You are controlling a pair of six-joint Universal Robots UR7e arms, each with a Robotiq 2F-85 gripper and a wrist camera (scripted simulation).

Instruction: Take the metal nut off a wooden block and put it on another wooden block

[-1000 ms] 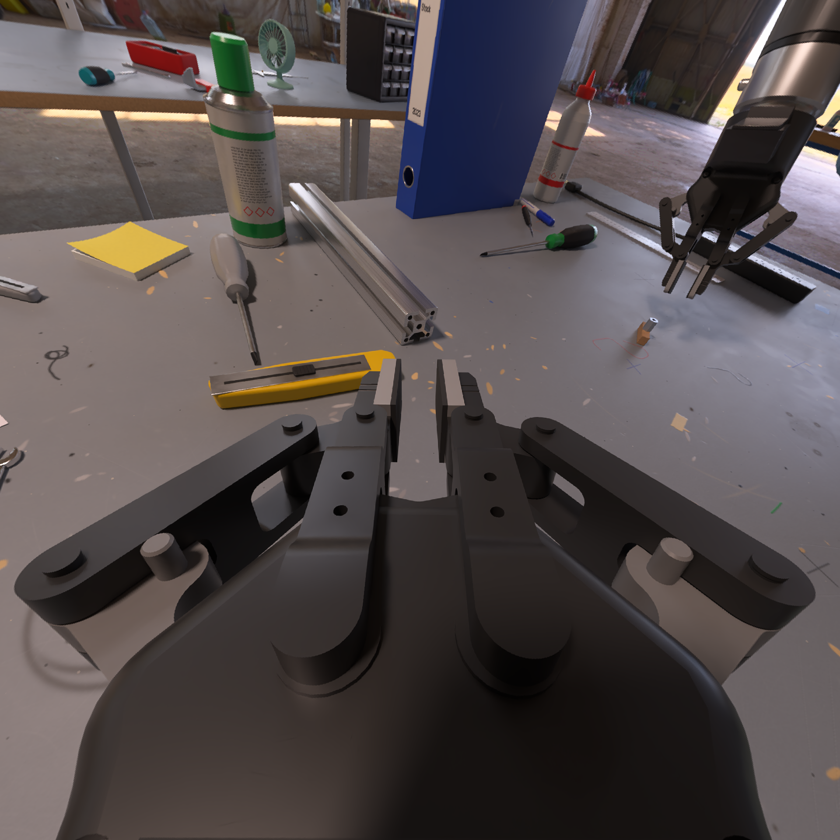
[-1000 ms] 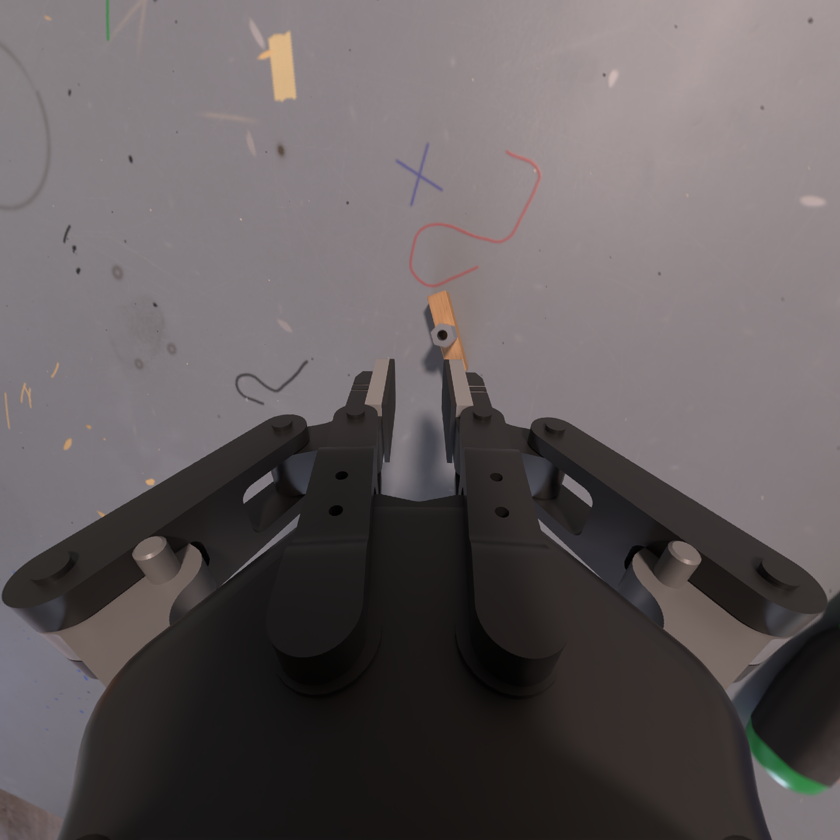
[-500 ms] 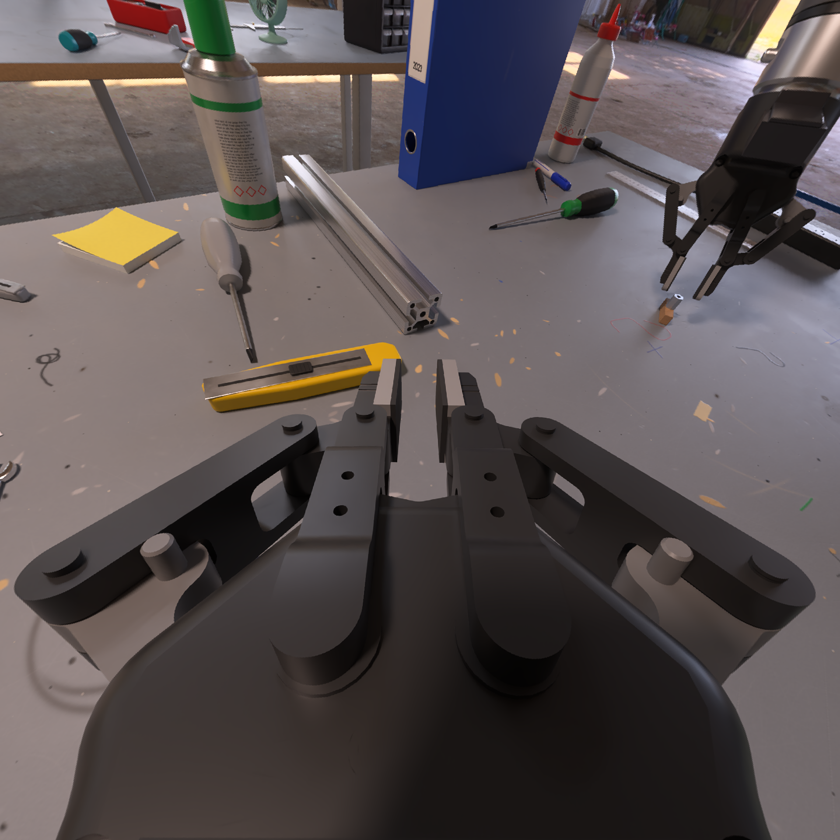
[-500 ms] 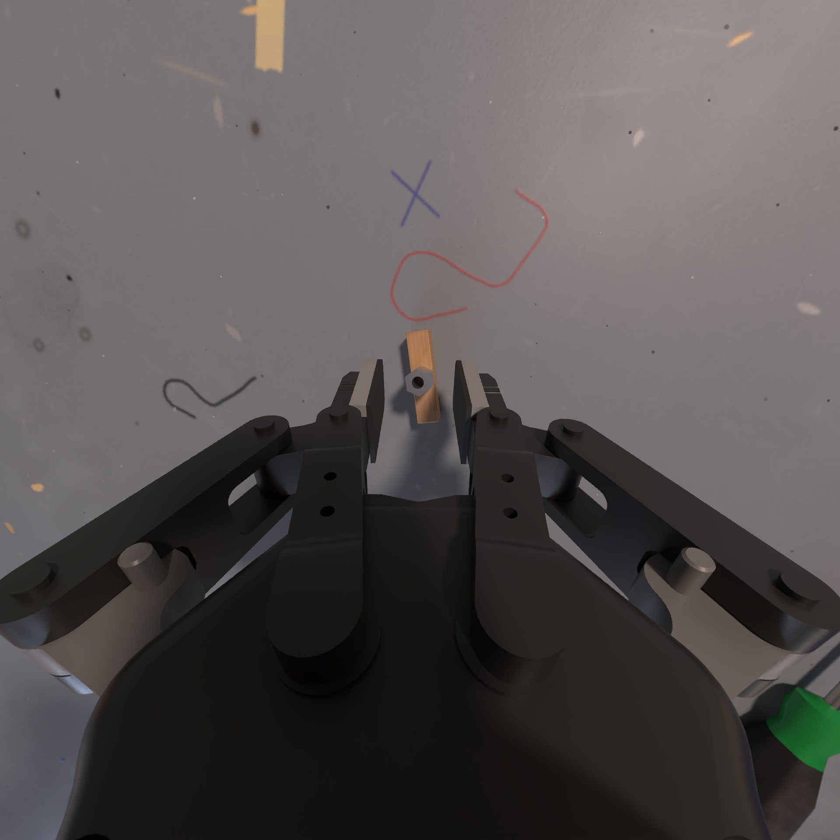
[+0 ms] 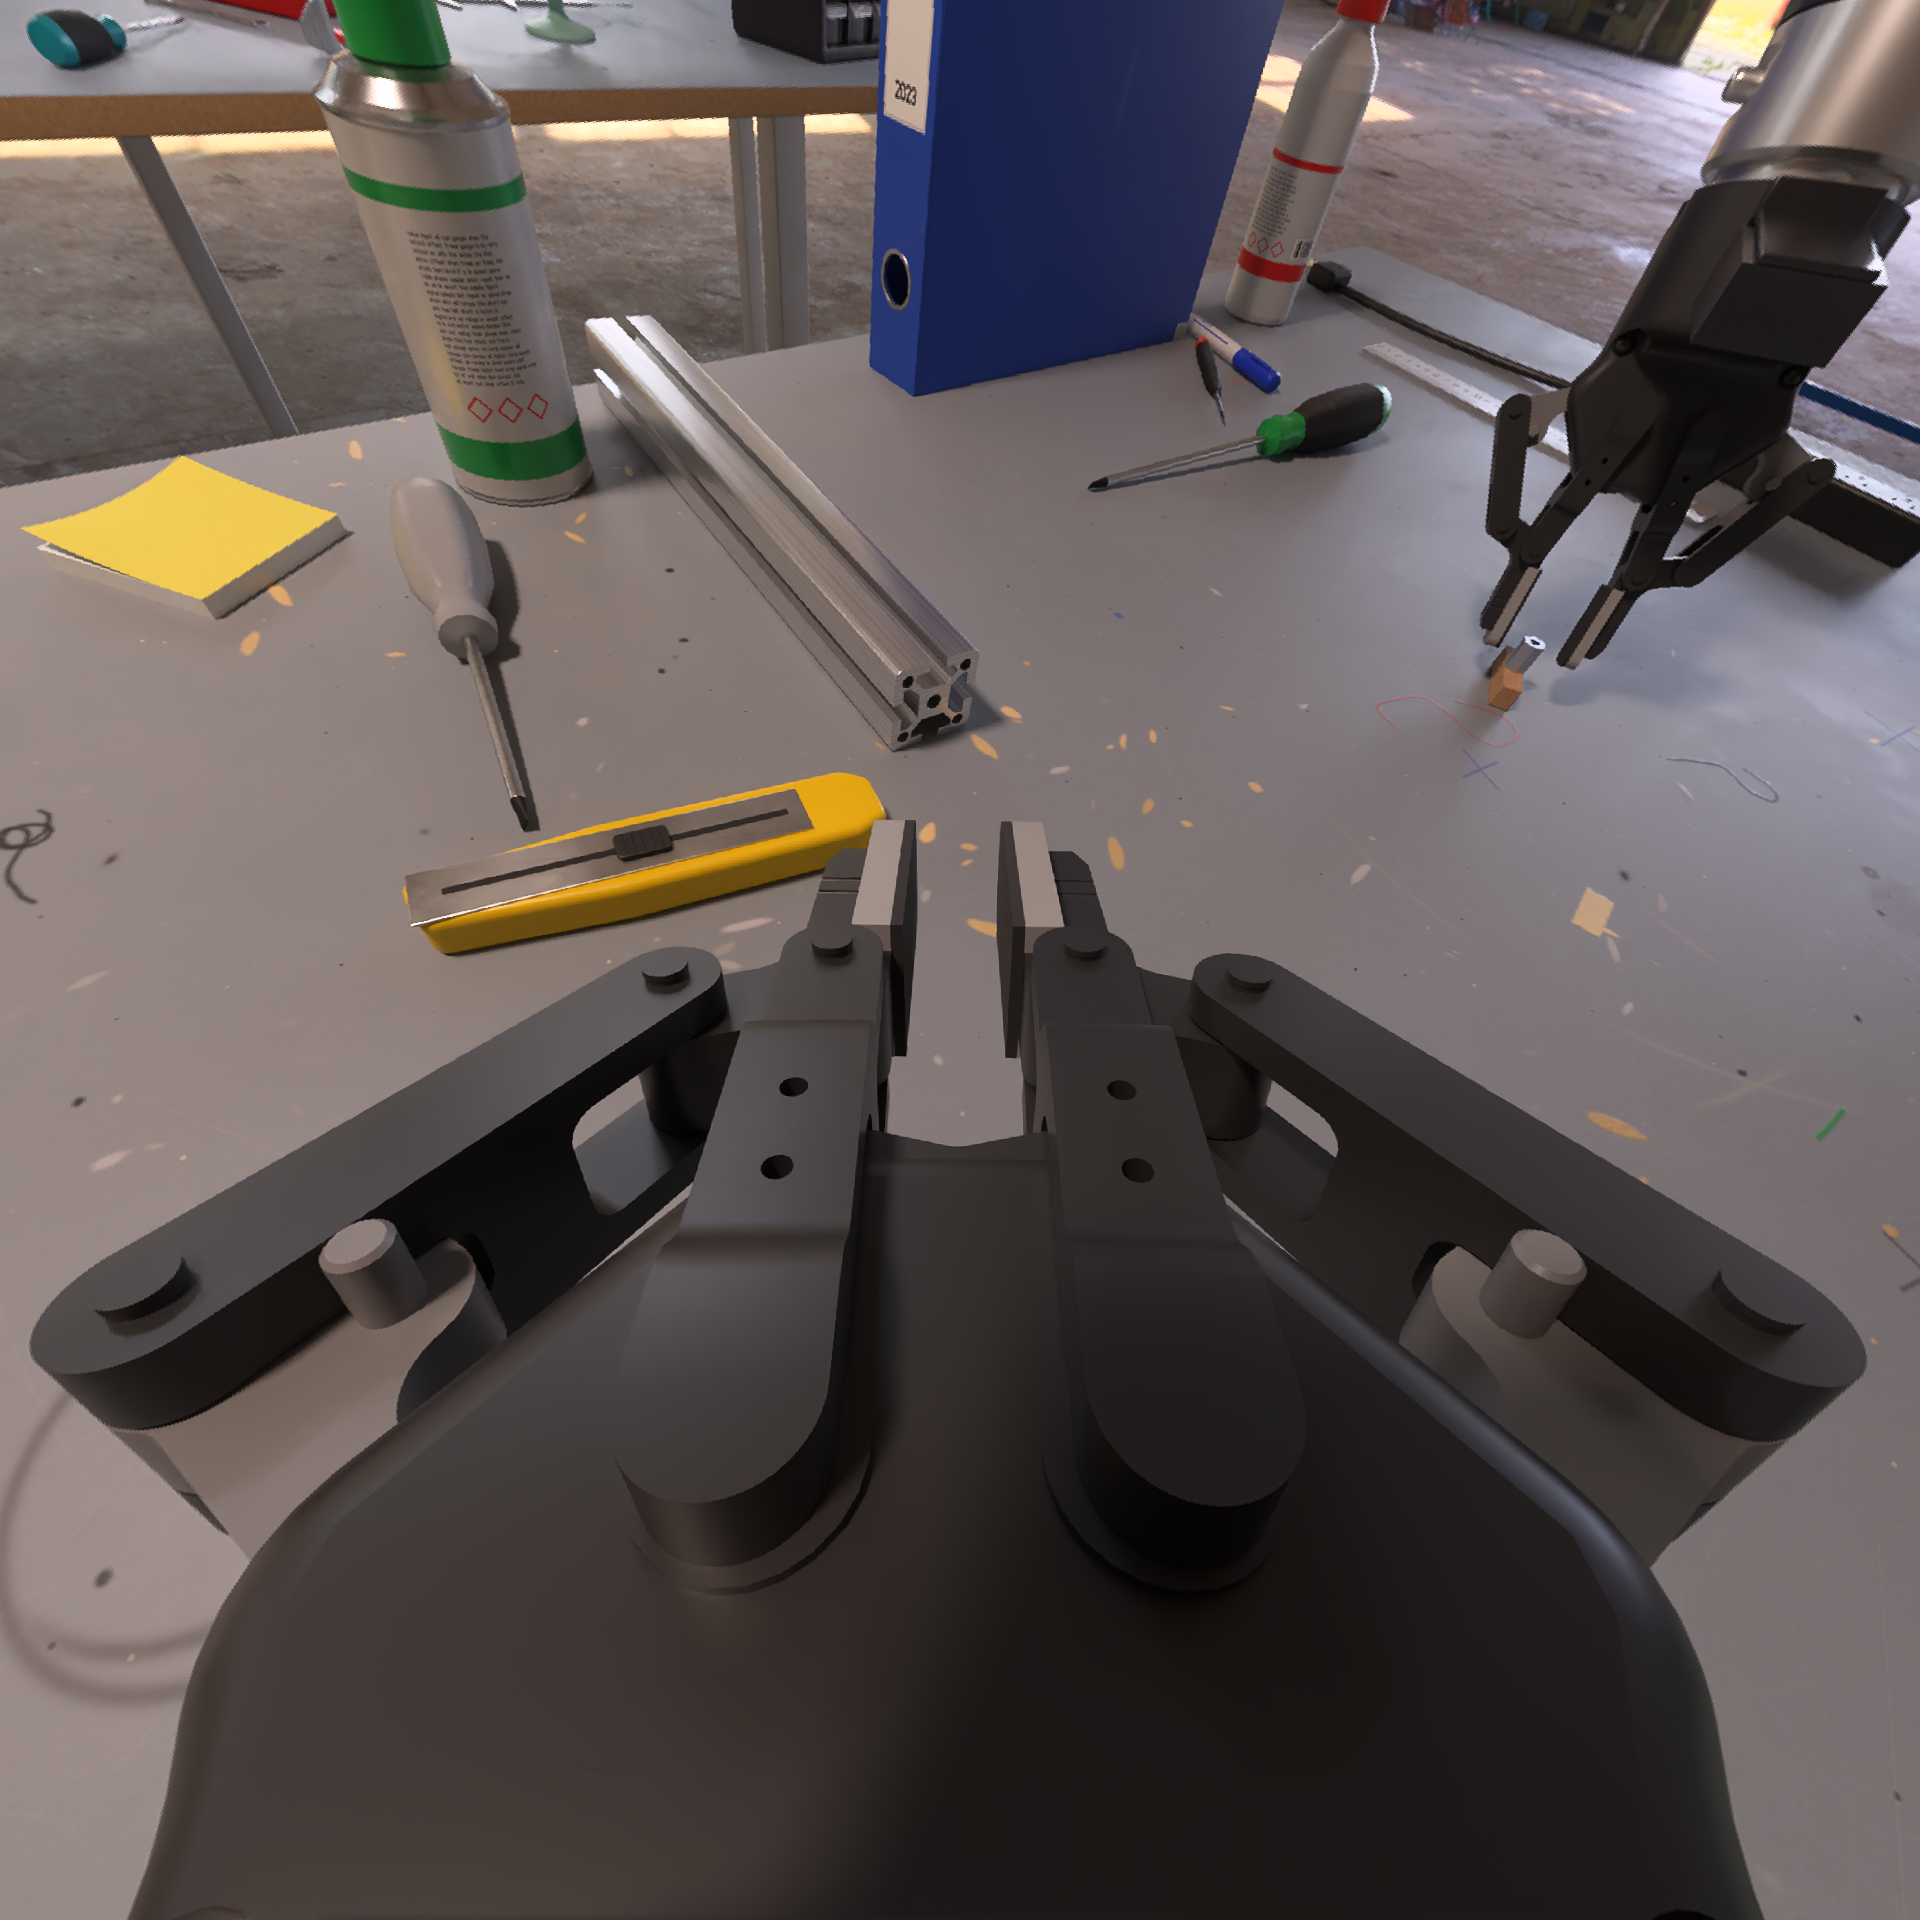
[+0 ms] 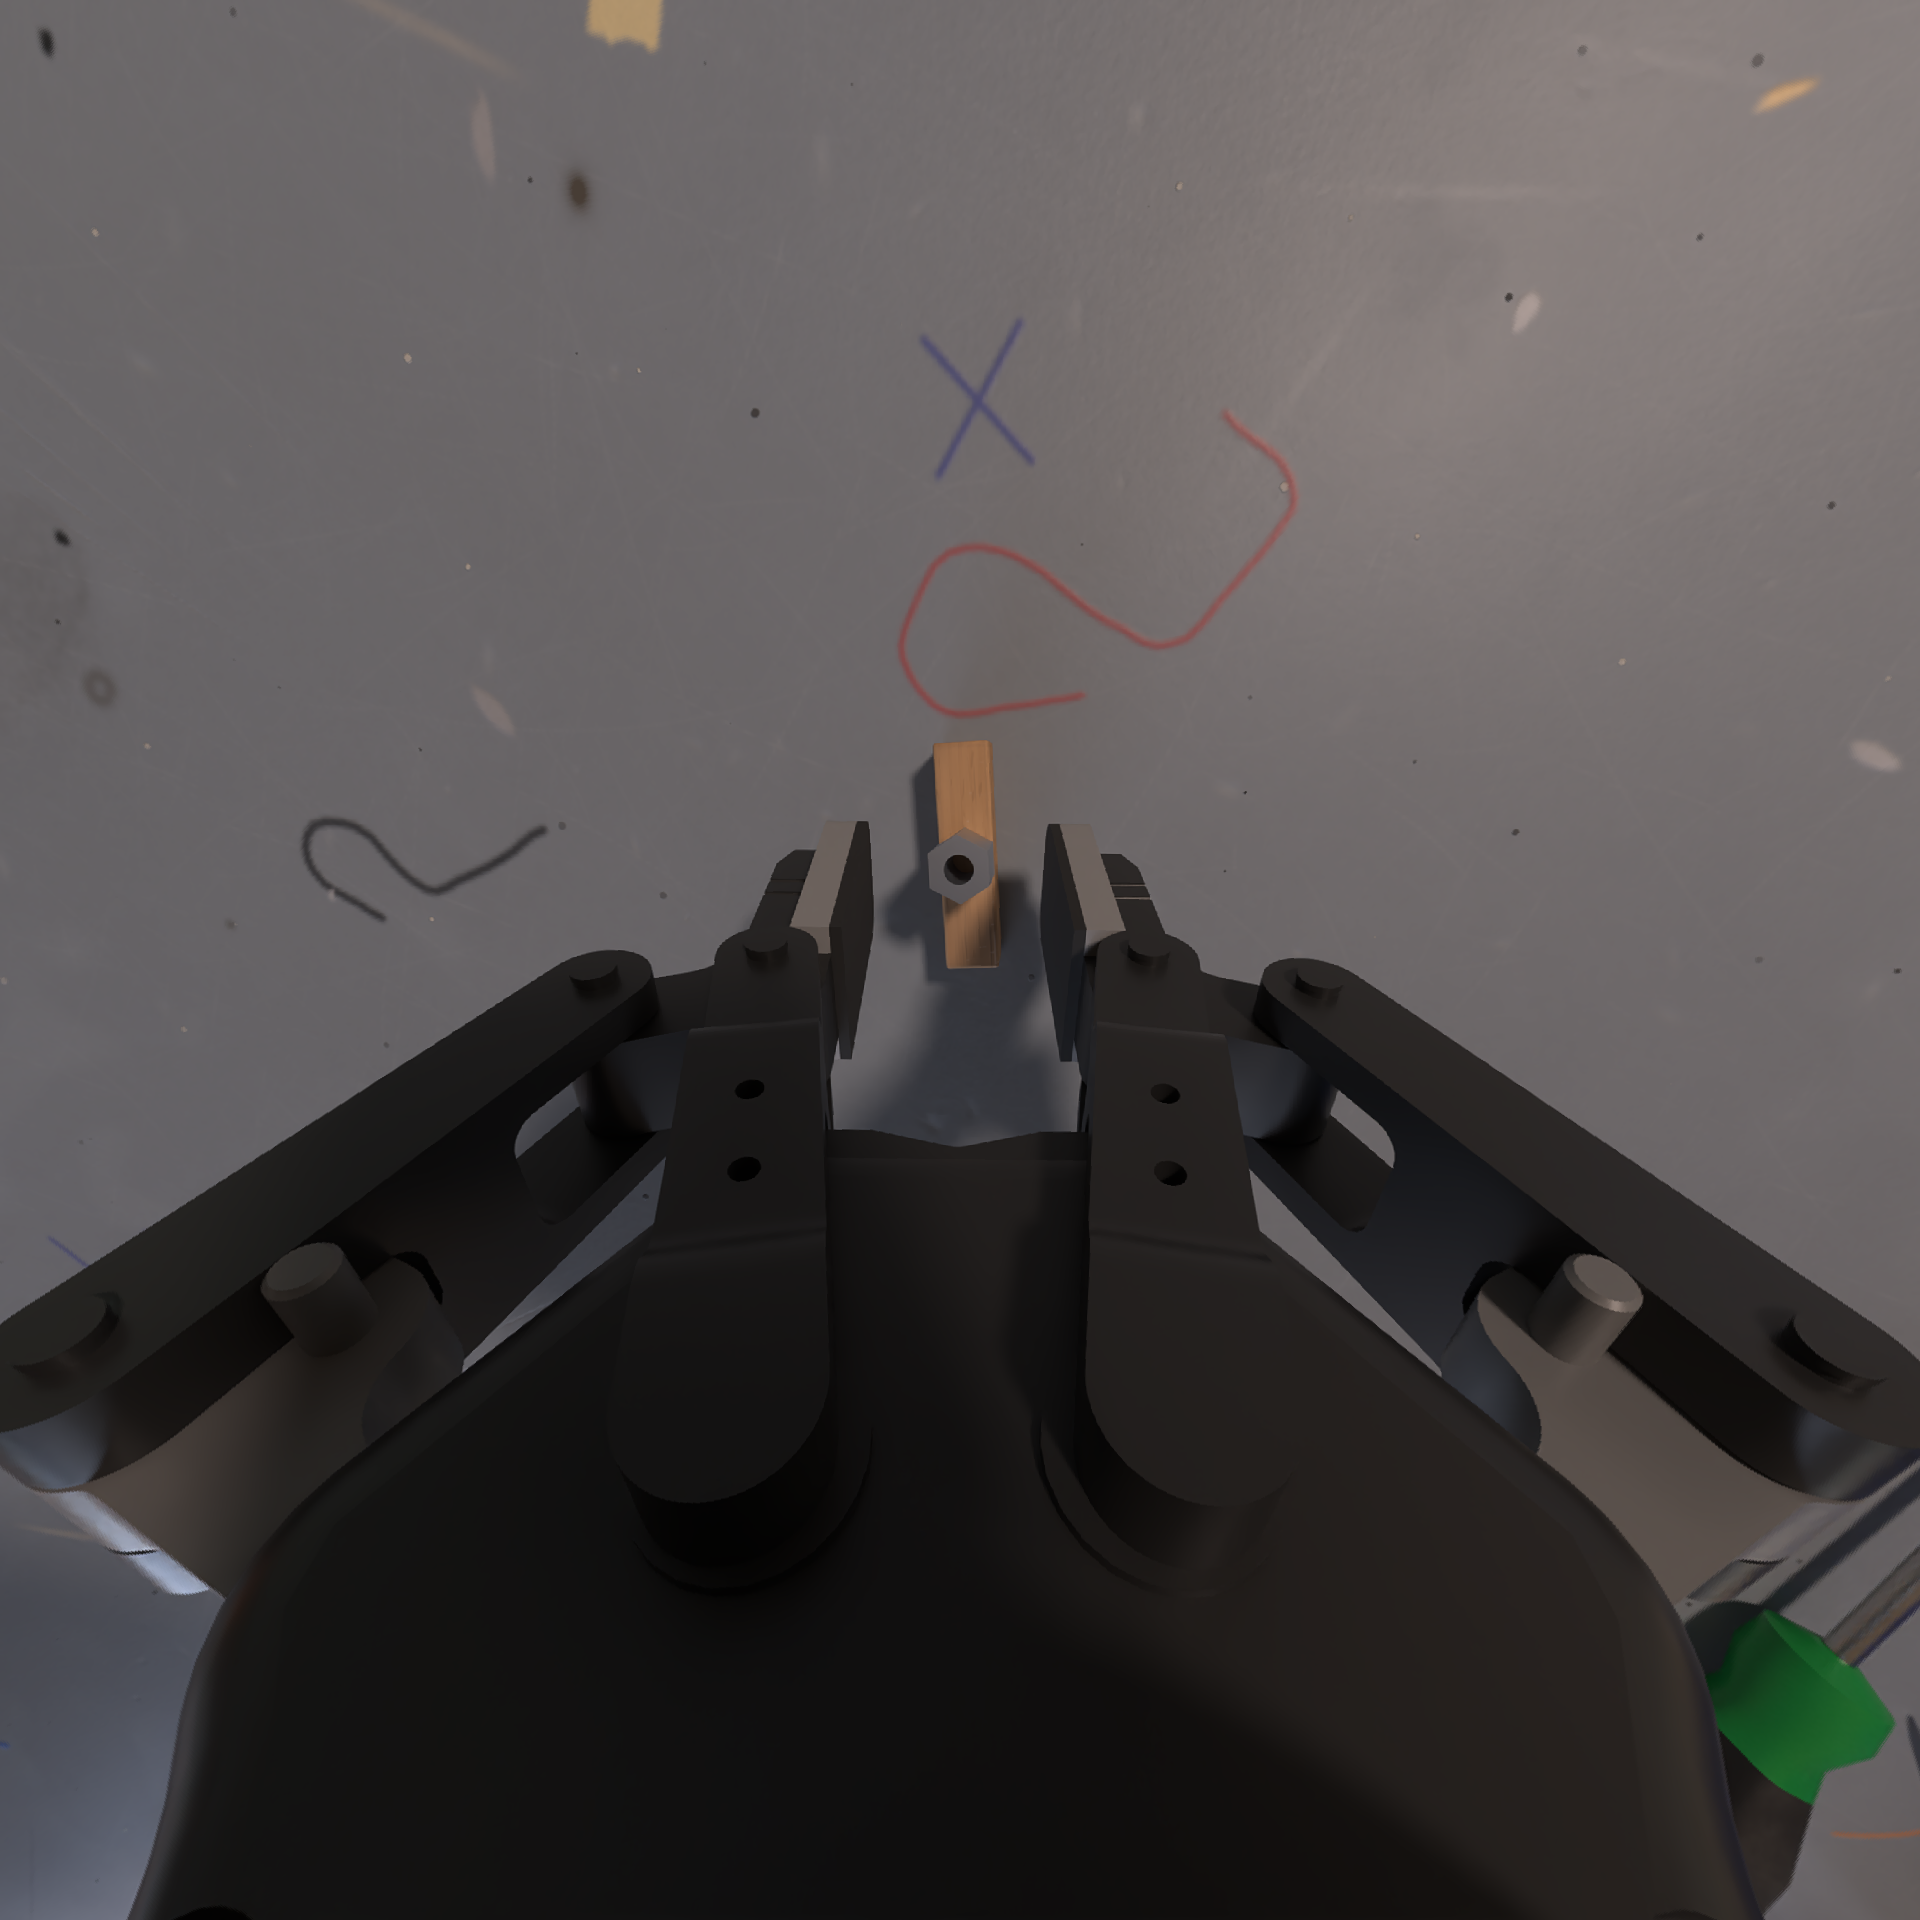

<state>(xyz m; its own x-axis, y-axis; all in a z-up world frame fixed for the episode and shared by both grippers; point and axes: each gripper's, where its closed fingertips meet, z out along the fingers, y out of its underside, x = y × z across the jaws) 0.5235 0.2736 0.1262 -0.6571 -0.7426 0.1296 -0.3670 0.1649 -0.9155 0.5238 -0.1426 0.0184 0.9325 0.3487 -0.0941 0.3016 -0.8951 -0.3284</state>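
Observation:
A small metal nut [image 6: 958, 868] stands on a thin wooden block [image 6: 963, 784] lying on the grey table. My right gripper [image 6: 958, 831] is open just above them, one finger on each side of the nut, touching neither. From the left wrist view the same nut [image 5: 1524, 655] and block [image 5: 1504, 689] sit far right, with the right gripper [image 5: 1536, 644] straddling them. My left gripper [image 5: 956, 831] is empty, its fingers a narrow gap apart, low over the table beside a yellow utility knife [image 5: 644, 862]. I see only one wooden block.
An aluminium profile [image 5: 779, 520], grey screwdriver [image 5: 457, 592], spray can [image 5: 457, 301], yellow notepad [image 5: 187, 530], blue binder [image 5: 1049, 177], glue bottle [image 5: 1288, 177] and green-handled screwdriver [image 5: 1320, 421] lie across the table's far half. The green handle [image 6: 1797, 1704] shows behind the right gripper.
My right gripper has come down and centred over the block, and its fingers have spread wider around the nut. My left gripper has tilted and moved slightly; its finger gap is unchanged.

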